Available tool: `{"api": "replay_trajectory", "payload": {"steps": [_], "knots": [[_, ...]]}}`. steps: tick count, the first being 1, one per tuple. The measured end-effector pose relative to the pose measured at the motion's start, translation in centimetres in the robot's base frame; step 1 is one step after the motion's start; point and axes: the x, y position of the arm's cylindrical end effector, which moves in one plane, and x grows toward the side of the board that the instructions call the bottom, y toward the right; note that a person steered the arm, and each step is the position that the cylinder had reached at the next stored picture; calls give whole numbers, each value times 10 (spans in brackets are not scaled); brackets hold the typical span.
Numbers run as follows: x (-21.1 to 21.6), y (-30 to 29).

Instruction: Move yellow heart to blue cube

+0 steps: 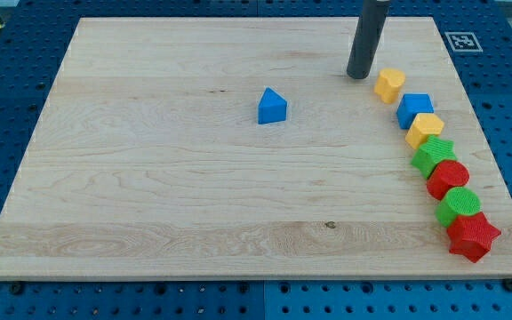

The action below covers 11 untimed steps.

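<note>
The yellow heart lies near the view's top right on the wooden board. The blue cube sits just below and right of it, almost touching. My tip rests on the board just left of and slightly above the yellow heart, a small gap apart. The dark rod rises from it out of the view's top.
A curved row runs down the right side from the blue cube: a yellow block, a green star, a red round block, a green round block, a red star. A blue triangular block lies mid-board.
</note>
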Motion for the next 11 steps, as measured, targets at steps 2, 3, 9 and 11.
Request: {"api": "replay_trajectory", "payload": {"steps": [2,3,9,11], "knots": [[10,26],[10,35],[21,49],[21,41]]}}
